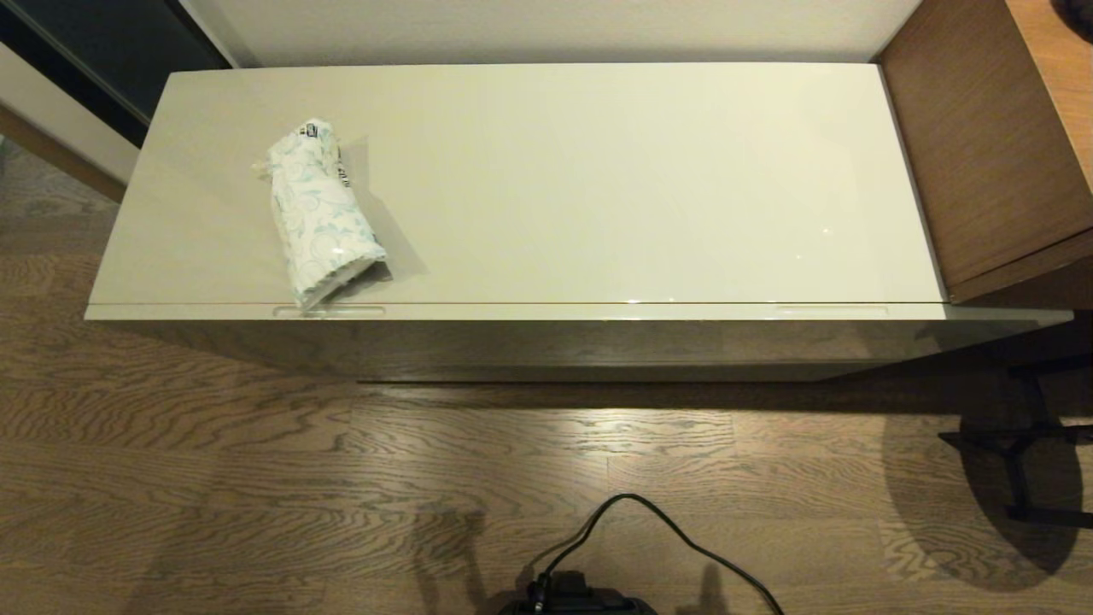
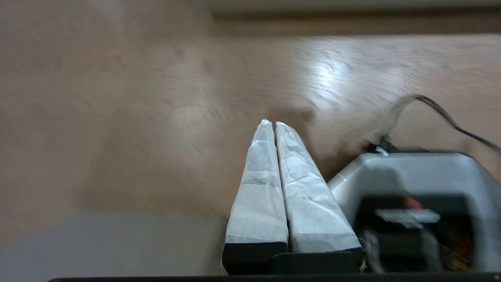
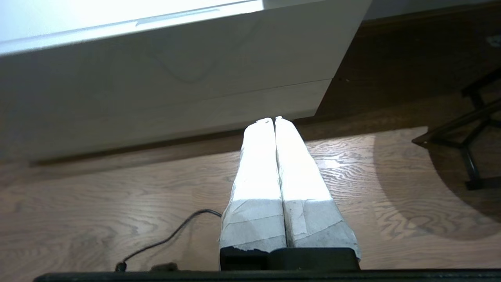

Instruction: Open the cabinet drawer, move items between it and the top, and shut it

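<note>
A tissue pack (image 1: pixel 320 209), white with pale blue swirls, lies on the left part of the glossy cream top (image 1: pixel 598 171), its near end at the front edge. The drawer front (image 1: pixel 555 312) sits flush and closed, with slot handles at the left (image 1: pixel 329 311) and right (image 1: pixel 828 310). Neither arm shows in the head view. My left gripper (image 2: pixel 271 123) is shut and empty, high over the wood floor beside the robot's grey base (image 2: pixel 415 188). My right gripper (image 3: pixel 273 119) is shut and empty, pointing at the cabinet's front (image 3: pixel 176 90) from above.
Brown wood-grain furniture (image 1: pixel 990 137) stands against the cabinet's right end. A black cable (image 1: pixel 666 530) runs over the floor by the robot's base. A black metal frame (image 1: pixel 1025 444) stands on the floor at the right.
</note>
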Available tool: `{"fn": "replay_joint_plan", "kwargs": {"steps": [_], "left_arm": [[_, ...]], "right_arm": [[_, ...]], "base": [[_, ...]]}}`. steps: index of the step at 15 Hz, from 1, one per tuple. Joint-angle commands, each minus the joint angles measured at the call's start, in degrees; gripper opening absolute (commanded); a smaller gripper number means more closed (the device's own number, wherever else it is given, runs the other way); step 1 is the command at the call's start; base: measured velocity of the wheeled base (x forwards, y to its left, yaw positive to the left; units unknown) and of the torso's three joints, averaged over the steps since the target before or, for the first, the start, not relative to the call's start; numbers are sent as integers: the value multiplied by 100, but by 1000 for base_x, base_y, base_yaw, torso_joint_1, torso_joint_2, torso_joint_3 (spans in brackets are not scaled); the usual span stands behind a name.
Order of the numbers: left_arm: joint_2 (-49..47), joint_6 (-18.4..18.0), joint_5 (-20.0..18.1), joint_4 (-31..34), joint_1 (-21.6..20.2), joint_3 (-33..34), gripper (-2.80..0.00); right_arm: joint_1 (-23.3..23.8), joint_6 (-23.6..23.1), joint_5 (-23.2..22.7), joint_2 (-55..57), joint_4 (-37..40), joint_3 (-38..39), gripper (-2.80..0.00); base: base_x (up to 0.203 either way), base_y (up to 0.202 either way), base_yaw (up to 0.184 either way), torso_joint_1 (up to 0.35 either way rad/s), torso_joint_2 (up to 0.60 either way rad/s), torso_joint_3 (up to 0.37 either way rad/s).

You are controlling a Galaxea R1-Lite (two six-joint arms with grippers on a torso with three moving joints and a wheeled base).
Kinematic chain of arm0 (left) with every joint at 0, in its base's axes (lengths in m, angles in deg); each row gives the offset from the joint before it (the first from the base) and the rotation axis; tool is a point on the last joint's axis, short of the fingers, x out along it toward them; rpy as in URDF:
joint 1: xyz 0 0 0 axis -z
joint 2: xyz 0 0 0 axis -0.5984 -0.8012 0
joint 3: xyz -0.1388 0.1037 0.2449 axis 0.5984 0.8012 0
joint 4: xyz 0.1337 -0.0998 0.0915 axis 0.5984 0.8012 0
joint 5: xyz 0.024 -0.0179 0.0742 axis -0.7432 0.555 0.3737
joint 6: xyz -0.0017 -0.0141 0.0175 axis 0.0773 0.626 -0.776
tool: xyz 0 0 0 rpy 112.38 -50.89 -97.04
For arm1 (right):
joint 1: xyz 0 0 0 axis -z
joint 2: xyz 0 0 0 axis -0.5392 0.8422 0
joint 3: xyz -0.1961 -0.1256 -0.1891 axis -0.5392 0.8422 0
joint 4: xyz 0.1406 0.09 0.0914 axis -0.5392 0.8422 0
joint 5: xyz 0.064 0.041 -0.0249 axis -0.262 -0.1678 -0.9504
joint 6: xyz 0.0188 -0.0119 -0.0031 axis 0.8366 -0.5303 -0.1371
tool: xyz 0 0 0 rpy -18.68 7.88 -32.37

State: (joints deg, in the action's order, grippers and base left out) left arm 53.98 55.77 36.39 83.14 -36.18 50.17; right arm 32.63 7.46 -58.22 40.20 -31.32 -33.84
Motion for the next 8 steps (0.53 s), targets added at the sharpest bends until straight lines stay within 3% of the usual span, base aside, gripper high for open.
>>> {"fn": "replay_joint_plan", "kwargs": {"steps": [1, 3, 4, 6, 8], "left_arm": [[73, 117, 51, -77, -5, 148, -280], [73, 197, 61, -87, -5, 149, -280], [70, 210, 72, -97, -6, 153, -280], [64, 470, 237, -192, -13, 190, -280], [64, 787, 248, -1134, -13, 390, -280]], "right_arm": [[0, -281, -40, 20, 8, 19, -280], [0, -1603, -198, 20, 124, 9, -280], [0, -1754, -289, 20, 202, 4, -280], [0, -1593, -477, 20, 385, 19, -280], [0, -1198, -477, 20, 375, 11, -280]], "base": [[0, 0, 0, 0, 0, 0], [0, 0, 0, 0, 0, 0], [0, 0, 0, 0, 0, 0], [0, 0, 0, 0, 0, 0], [0, 0, 0, 0, 0, 0]]}}
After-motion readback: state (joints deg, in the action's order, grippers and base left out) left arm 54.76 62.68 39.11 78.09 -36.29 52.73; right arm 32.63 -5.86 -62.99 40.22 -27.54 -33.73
